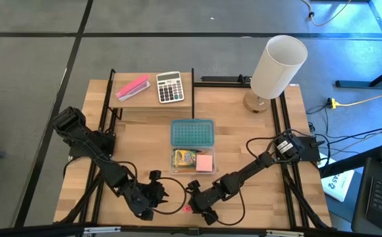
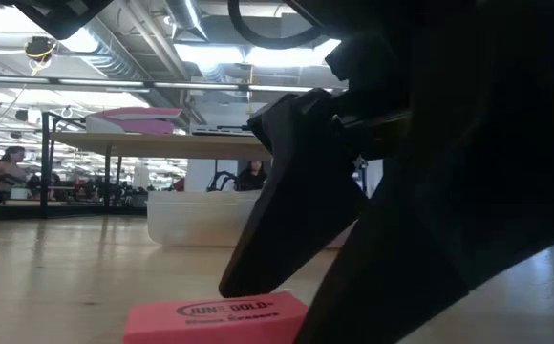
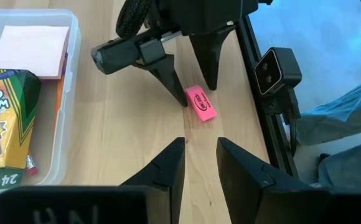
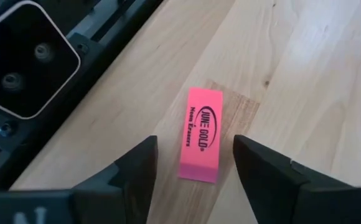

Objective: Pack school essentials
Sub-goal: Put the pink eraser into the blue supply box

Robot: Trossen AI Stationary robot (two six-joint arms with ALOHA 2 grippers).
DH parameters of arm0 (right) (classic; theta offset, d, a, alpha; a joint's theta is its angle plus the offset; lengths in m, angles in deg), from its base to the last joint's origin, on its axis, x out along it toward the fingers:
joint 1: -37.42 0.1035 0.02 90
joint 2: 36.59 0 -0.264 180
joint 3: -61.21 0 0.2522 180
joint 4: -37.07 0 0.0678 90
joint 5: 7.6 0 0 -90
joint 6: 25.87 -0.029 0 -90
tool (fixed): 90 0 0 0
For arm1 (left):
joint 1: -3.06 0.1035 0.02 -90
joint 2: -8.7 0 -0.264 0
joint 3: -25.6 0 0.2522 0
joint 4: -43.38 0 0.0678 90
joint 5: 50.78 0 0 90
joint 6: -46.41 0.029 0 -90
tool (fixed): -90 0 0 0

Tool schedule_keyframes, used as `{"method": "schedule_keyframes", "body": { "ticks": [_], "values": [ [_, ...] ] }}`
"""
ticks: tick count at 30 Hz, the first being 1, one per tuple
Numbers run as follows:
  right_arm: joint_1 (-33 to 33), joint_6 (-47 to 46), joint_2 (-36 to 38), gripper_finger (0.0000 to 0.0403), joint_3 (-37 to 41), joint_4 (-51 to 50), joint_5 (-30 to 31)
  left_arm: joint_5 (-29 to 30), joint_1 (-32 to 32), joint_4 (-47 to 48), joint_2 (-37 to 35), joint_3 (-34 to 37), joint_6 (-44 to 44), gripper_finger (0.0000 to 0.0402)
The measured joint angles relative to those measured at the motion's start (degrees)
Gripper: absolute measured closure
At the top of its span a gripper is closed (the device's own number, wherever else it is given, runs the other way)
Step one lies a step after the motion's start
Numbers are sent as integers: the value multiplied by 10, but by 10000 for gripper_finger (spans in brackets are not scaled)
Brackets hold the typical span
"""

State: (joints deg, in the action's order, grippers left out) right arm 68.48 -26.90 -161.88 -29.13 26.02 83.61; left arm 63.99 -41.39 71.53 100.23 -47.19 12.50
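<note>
Packed so far: the clear plastic box (image 1: 192,172) at mid-tabletop (image 1: 244,141) holds the yellow-green crayon box (image 1: 185,158) and the pale pink sticky-note pad (image 1: 205,163); its teal lid (image 1: 192,132) lies just behind it, off the box. Other contents cannot be told from above. Outstanding: the pink eraser (image 4: 203,133), flat on the bare wood near the front edge, well apart from the box. The right tool (image 4: 195,163) hangs over it, fingers apart, one on each side, neither pressing it; judged to be the pick-up step, grasp not yet made. The left tool (image 3: 200,157) waits just beside, fingers slightly apart, holding nothing. On the raised shelf (image 1: 122,101): stapler (image 1: 132,87) and calculator (image 1: 170,87).
</note>
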Motion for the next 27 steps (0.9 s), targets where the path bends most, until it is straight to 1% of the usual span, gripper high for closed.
{"method": "schedule_keyframes", "body": {
  "ticks": [3, 10, 15, 18, 27],
  "values": [
    [0, -1, -1, 211, 0, 2, 4, 0, 0, 0, 0, 0, 0, 316],
    [0, -1, -1, 278, 0, 1, 5, 0, 0, 0, 0, 0, 0, 316],
    [0, -2, -1, 311, 0, 1, 6, 0, 0, 0, 0, 0, 0, 316],
    [0, -2, -1, 319, 0, 5, 6, 0, 0, 0, 0, 0, 0, 316],
    [0, -2, -2, 316, 0, 13, 7, 0, 0, 0, 0, 0, 0, 316]
  ]
}}
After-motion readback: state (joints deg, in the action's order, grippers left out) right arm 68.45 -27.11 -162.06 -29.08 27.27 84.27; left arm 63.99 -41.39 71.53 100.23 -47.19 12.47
